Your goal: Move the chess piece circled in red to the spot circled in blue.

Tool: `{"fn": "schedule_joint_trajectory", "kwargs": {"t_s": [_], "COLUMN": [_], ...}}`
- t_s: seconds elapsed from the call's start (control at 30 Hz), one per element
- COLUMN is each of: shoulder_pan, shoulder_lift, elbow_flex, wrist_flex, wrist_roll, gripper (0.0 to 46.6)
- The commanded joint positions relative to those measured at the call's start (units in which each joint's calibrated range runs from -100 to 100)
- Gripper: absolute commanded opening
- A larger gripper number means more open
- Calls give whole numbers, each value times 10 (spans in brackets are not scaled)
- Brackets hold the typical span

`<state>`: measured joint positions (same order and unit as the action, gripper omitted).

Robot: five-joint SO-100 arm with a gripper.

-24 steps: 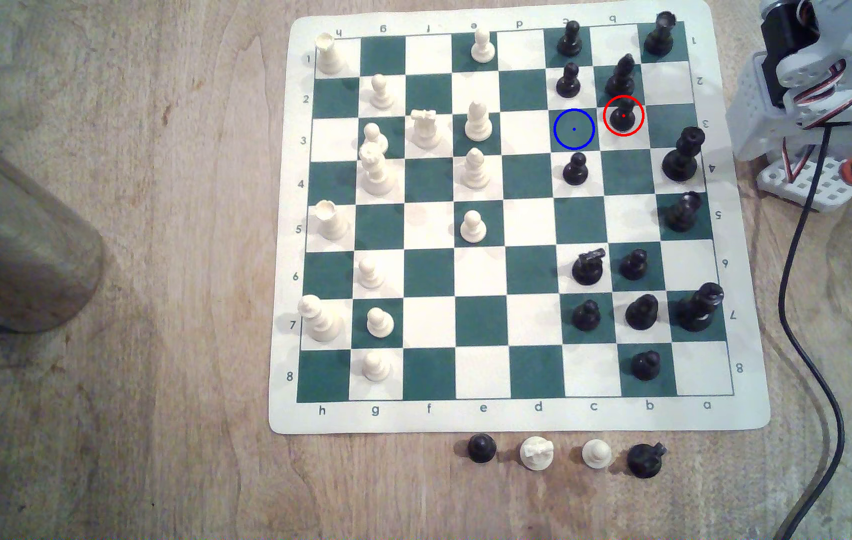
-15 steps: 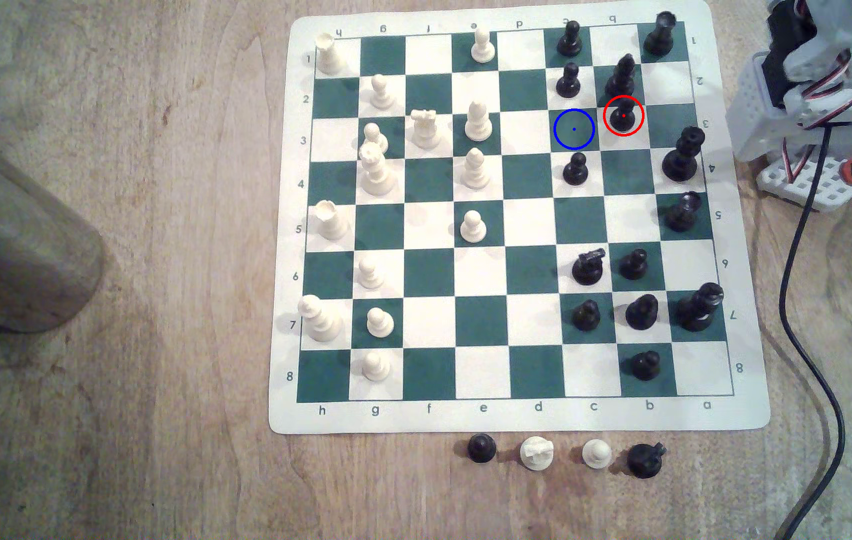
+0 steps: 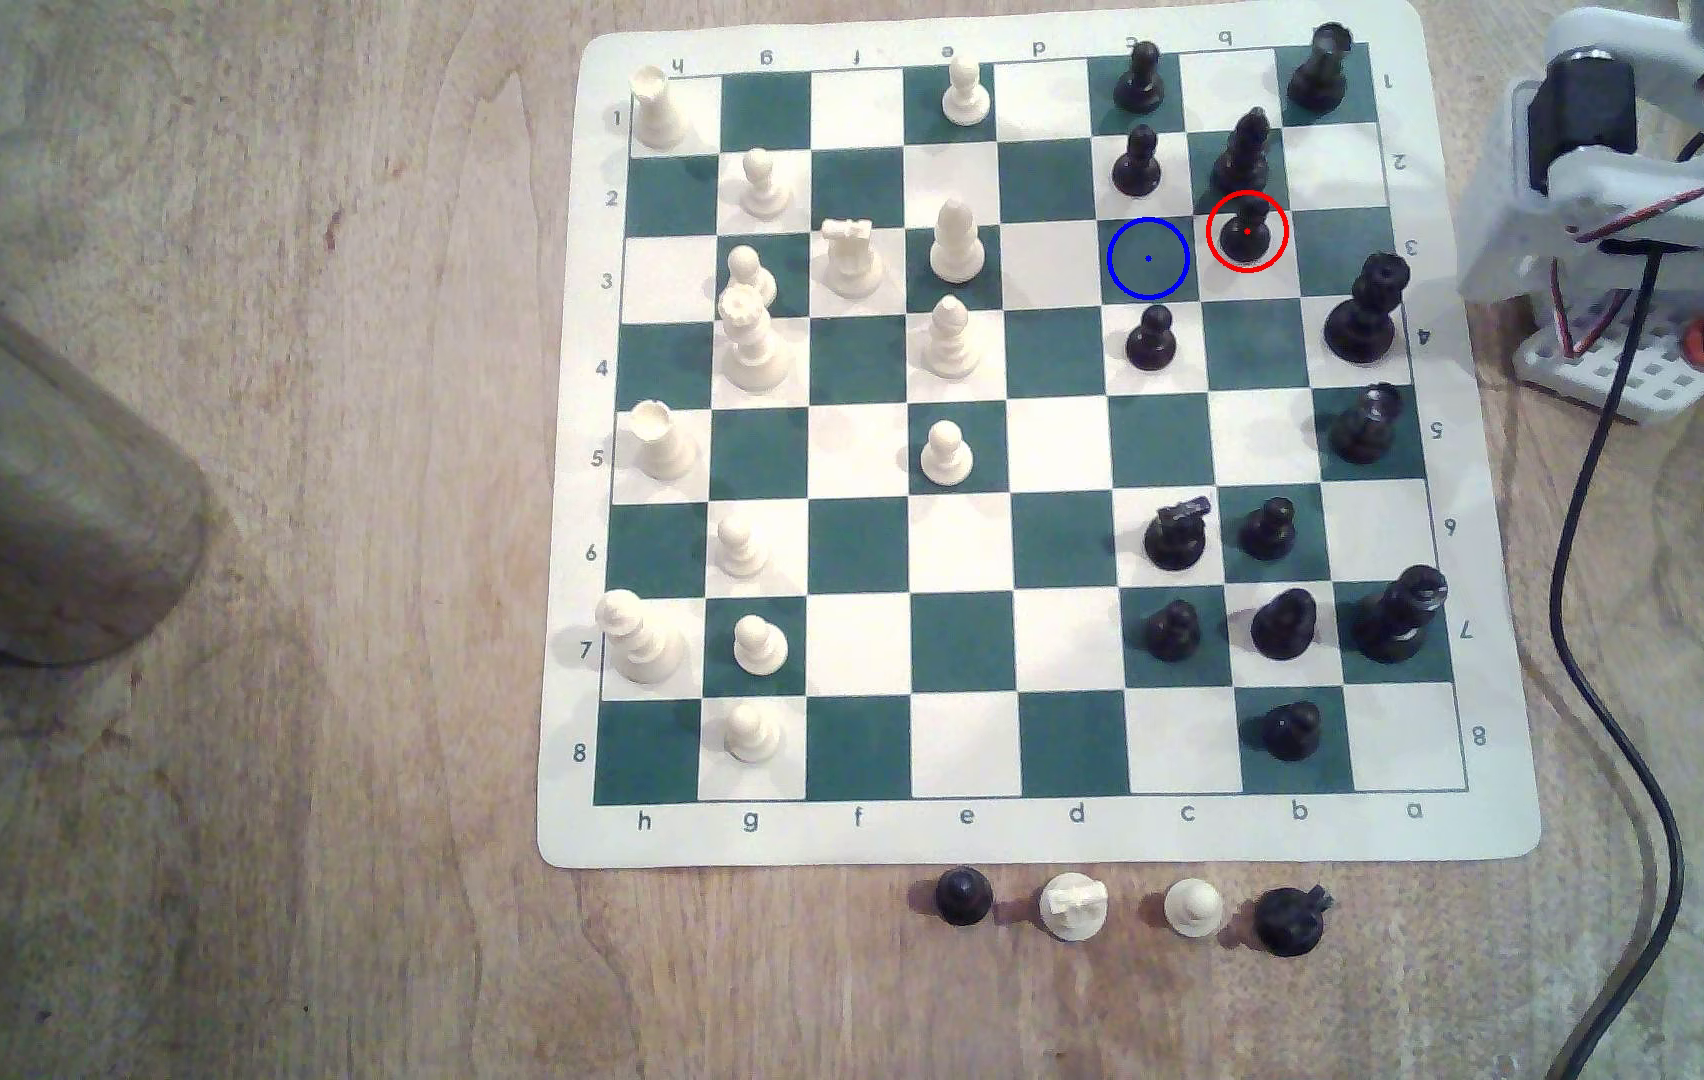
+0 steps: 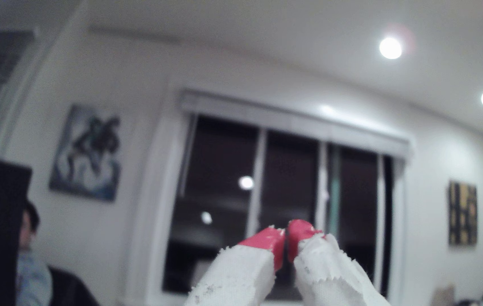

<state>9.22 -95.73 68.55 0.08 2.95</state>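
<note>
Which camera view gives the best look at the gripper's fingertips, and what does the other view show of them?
The wrist view is best: the gripper sits close to the lens, its red fingertips pressed together with nothing between them, pointing toward a dark window. The exterior view shows the arm's white body beside the chessboard, not these tips.

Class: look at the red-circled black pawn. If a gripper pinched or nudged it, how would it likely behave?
The chess piece looks rigid and glossy, so its ball head may slip between pinching fingertips. Its wide round base probably keeps it upright under a low push. The bishop stands close behind, so a careless nudge might knock that.
</note>
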Motion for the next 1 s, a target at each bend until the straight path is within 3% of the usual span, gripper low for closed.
{"fn": "schedule_joint_trajectory", "kwargs": {"t_s": [0.0, 0.2, 0.27, 0.4, 0.5, 0.63, 0.73, 0.87, 0.97], "shoulder_pan": [47, 90, 79, 51, 48, 46, 54, 58, 56], "shoulder_lift": [1, 1, 23, 55, 87, 135, 225, 254, 272], "elbow_flex": [-66, -121, -154, -198, -210, -216, -252, -246, -239], "wrist_flex": [171, 368, 462, 595, 692, 753, 789, 825, 849], "wrist_roll": [-2, 1, -3, -14, -49, -78, -124, -150, -152], "gripper": [2, 26, 60, 75, 128, 145, 149, 149, 148]}}
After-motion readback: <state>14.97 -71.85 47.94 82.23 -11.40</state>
